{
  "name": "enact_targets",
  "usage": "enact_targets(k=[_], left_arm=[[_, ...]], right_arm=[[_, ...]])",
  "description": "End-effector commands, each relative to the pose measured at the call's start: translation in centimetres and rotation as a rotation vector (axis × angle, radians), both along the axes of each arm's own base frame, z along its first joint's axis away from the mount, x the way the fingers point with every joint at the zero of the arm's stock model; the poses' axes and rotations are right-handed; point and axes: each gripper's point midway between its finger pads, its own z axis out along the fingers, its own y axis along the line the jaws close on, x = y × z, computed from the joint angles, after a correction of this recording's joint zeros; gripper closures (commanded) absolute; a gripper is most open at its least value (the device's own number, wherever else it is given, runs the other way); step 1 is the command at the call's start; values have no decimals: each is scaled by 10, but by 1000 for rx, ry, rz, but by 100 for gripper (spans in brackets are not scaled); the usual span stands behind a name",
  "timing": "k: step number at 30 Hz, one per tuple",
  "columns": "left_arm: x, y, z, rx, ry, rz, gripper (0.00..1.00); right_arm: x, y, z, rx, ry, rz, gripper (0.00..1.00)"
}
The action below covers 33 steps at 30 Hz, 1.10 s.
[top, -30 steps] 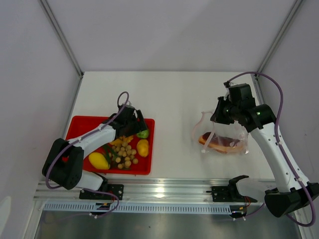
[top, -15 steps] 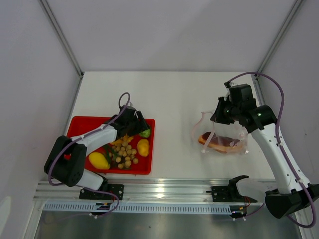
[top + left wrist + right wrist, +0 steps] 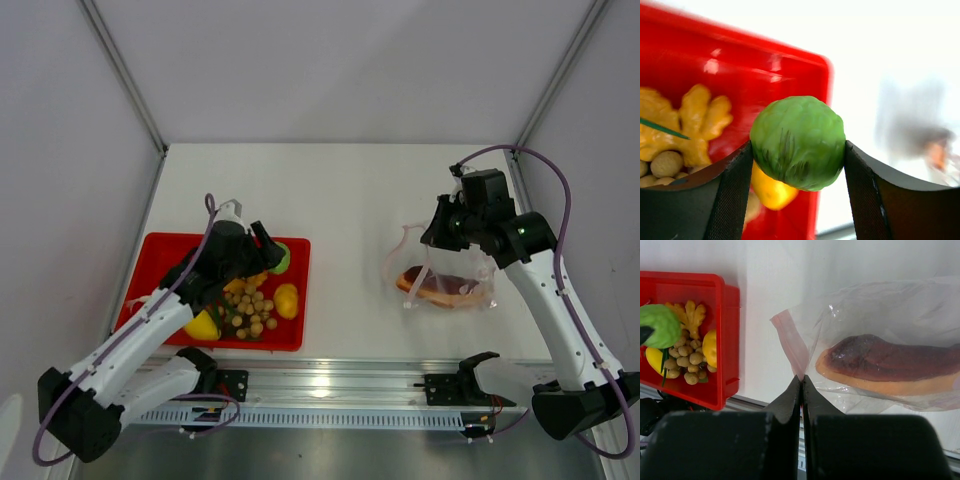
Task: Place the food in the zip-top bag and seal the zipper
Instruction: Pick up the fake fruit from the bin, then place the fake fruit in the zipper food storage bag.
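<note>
My left gripper (image 3: 797, 150) is shut on the green ball (image 3: 798, 142), held just above the right end of the red tray (image 3: 160, 252); from above the ball (image 3: 278, 258) shows at the jaws. Still in the tray lie a yellow lemon (image 3: 286, 298), several small tan balls (image 3: 250, 306) and a knobbly yellow piece (image 3: 700, 116). The zip-top bag (image 3: 880, 310) lies at the right with an orange-brown wedge (image 3: 885, 365) inside. My right gripper (image 3: 801, 377) is shut on the bag's mouth at the pink zipper (image 3: 790, 342), holding that edge up.
A metal rail (image 3: 320, 385) runs along the near table edge below the tray and the bag. White walls with frame posts close in the left, right and back. Bare white table (image 3: 345, 220) lies between the tray and the bag.
The left arm has risen and swung back over the tray with the green ball in its jaws. The right arm and the bag have stayed put.
</note>
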Motion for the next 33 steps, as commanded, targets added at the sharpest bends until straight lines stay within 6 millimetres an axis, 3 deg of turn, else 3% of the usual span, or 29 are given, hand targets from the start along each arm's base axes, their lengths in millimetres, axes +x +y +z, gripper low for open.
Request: enact_targets(k=[1,3,4,5,8,13,17,21,29,30,31,33], left_arm=[[-11,-16,66,-28,-168,-91,100],[-21,-41,92,-99,-242,-215,100],[-25,-62,113,-162,-311,-293,100],[-38,-81,121,-220,-323,-404,100],[-55,-122,136,-283,-380,-565,99],[-74,-178,132,-317,-370,-739,99],[-77,-203,131,-327,-348,-796,99],[-66,-214,117,-279,-281,-780,99],[-58,-244,114,-279,-204,-800,99],[-56,-247,107,-270,-185,-799,100],[-55,-249,110,-272,-182,-794,98],[-54,-249,104,-262,-165,-779,74]], right_arm=[[3,8,11,40,-39,17,100],[5,11,14,61,-43,20,100],[4,16,15,82,-38,35,100],[4,19,18,98,-36,43,100],[-1,35,29,182,-28,92,100],[-8,53,48,306,-29,144,100],[-15,62,53,355,-14,183,100],[-21,64,55,375,-17,194,100],[-26,66,54,387,-9,201,100],[-27,66,55,388,-12,202,100],[-26,65,56,386,-18,199,100],[-27,64,56,384,-19,195,100]])
